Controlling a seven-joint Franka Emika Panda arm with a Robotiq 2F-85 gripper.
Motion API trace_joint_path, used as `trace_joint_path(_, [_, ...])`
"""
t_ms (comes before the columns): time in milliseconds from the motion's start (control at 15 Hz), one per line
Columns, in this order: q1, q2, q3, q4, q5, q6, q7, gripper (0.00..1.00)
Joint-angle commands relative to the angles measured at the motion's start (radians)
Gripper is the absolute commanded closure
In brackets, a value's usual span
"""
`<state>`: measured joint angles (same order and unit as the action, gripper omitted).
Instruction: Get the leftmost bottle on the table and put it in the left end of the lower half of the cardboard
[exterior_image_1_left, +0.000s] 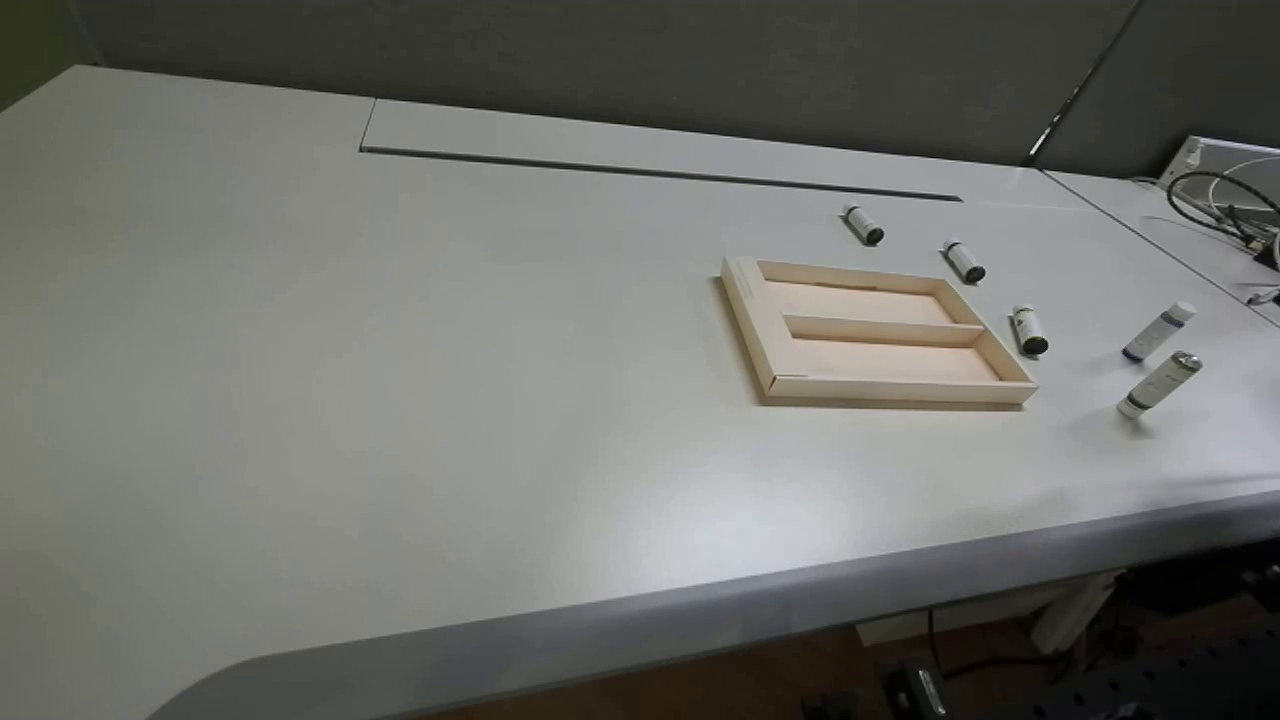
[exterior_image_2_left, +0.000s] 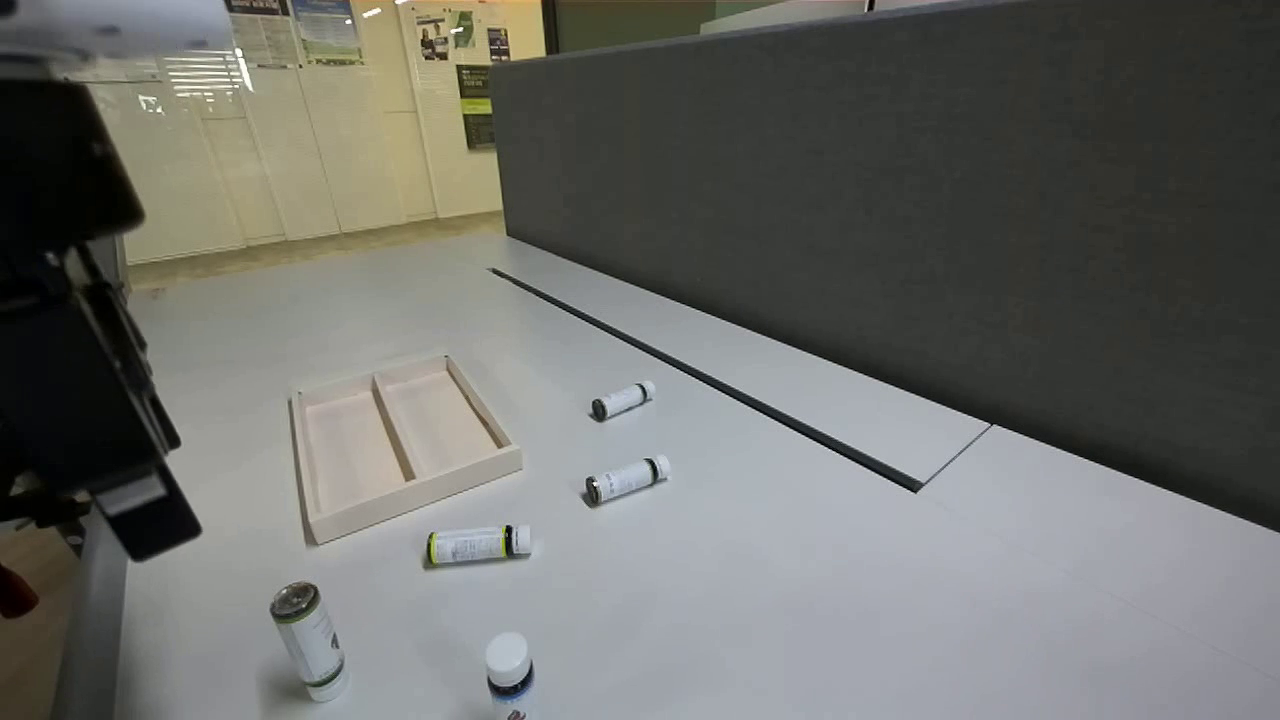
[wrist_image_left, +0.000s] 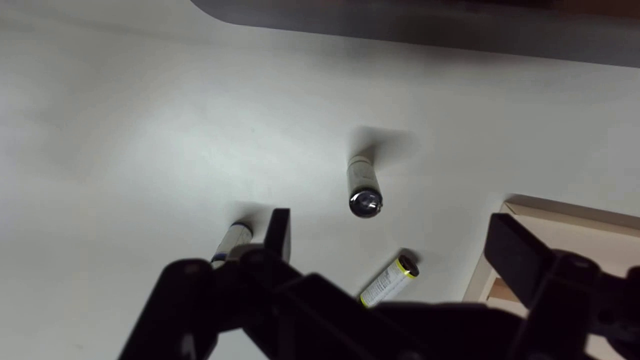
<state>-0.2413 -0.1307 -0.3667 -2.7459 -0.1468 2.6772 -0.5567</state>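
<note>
Showing bare floors in both halves, a light-tan rectangular cardboard frame lay on the white desk; leftmost in an exterior view, a white-labelled cylindrical bottle stood cap-down beyond the gap of the wide-spread black fingers.

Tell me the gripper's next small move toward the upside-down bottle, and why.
Probably shift the open gripper slightly sideways to center it above the upside-down bottle before lowering: in the wrist view, the bottle appears mostly beyond the spread fingers, nearer the picture-left one.
</note>
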Motion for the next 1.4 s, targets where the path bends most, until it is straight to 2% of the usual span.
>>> trace_joint_path(0, [0.008, 0.129, 0.007, 0.057, 0.091, 0.061, -0.056, 0.0])
trace_joint_path(267, [-0.009, 0.226, 0.061, 0.107, 0.217, 0.1, -0.102, 0.0])
trace_joint_path(533, [-0.033, 0.337, 0.12, 0.192, 0.243, 0.082, -0.07, 0.0])
trace_joint_path(933, [-0.09, 0.466, 0.187, 0.335, 0.271, -0.096, -0.029, 0.0])
trace_joint_path(1333, [-0.128, 0.531, 0.199, 0.462, 0.298, -0.35, 0.013, 0.0])
